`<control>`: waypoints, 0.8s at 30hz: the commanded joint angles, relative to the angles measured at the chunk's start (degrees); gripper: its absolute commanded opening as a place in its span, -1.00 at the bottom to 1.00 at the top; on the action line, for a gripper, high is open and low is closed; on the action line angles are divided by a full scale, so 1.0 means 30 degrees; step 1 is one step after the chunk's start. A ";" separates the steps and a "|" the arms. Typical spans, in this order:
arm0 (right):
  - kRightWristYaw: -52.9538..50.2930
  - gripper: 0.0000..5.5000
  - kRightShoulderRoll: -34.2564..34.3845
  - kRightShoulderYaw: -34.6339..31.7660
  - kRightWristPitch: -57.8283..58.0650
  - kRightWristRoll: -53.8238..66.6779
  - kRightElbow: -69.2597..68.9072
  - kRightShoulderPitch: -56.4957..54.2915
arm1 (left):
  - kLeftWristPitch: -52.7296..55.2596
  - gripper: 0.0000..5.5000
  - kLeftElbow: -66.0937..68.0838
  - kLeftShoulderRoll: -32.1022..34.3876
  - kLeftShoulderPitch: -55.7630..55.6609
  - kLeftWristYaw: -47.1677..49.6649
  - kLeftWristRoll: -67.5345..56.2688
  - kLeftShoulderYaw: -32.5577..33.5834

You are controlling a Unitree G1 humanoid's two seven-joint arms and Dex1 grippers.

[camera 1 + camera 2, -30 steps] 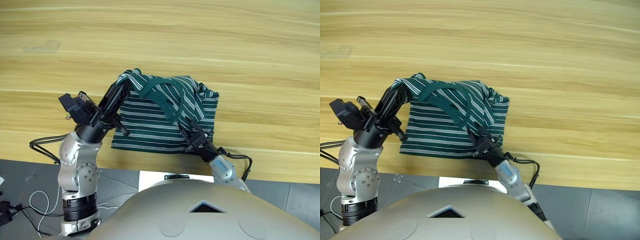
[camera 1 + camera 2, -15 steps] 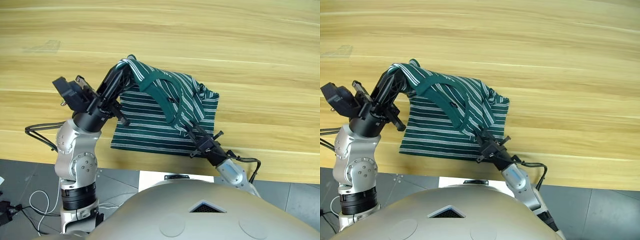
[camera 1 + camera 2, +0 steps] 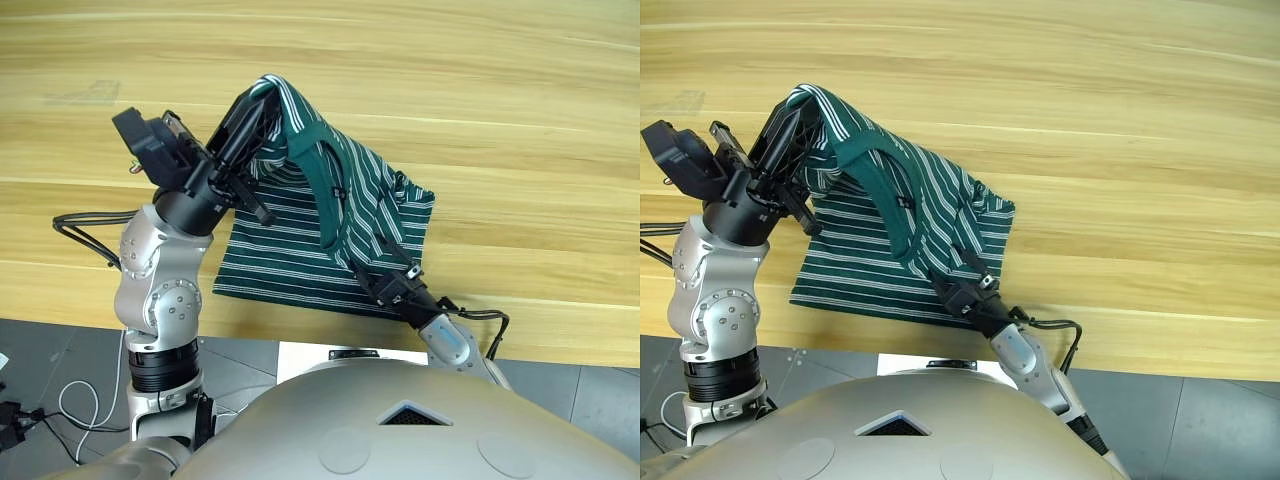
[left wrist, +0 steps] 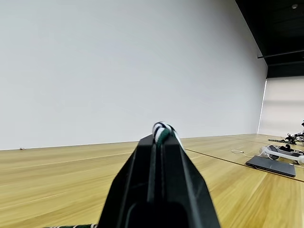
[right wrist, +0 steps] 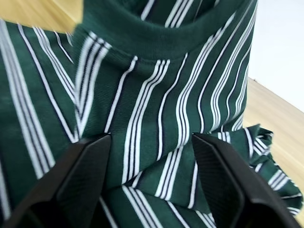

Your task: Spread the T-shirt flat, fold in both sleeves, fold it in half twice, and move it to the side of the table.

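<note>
Two grippers: the left gripper [image 3: 258, 108] clamps the raised far-left fold of the T-shirt [image 3: 300, 250] (soft, light, drapes freely). The right gripper [image 3: 374, 281] is spread and empty beside the collar. Grip edges.

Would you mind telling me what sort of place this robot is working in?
Probably a robotics lab or test room: a broad wooden table, a bare white wall behind it, and loose cables on the grey floor.

1. Table [image 3: 470, 90]: light wood planks, seams running across.
2. T-shirt [image 3: 290, 262]: green with white stripes. Its lower part lies flat by the near edge; its upper part is raised off the wood.
3. Far off: dark flat device [image 4: 274, 166], with a cable [image 4: 240, 152] near it.
</note>
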 commanded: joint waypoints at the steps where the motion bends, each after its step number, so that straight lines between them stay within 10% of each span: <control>1: 0.1622 0.12 -0.1153 -0.0321 -0.1979 0.3152 -0.1056 0.0452 | 0.0074 -1.00 0.0560 -0.0017 -0.0151 0.0036 0.0523 -0.0098; 24: 0.0318 0.12 0.1178 0.1252 -0.3104 0.1345 0.4930 -0.1760 | 0.0579 -1.00 -0.0317 0.0167 -0.0112 0.0016 -0.0675 0.0856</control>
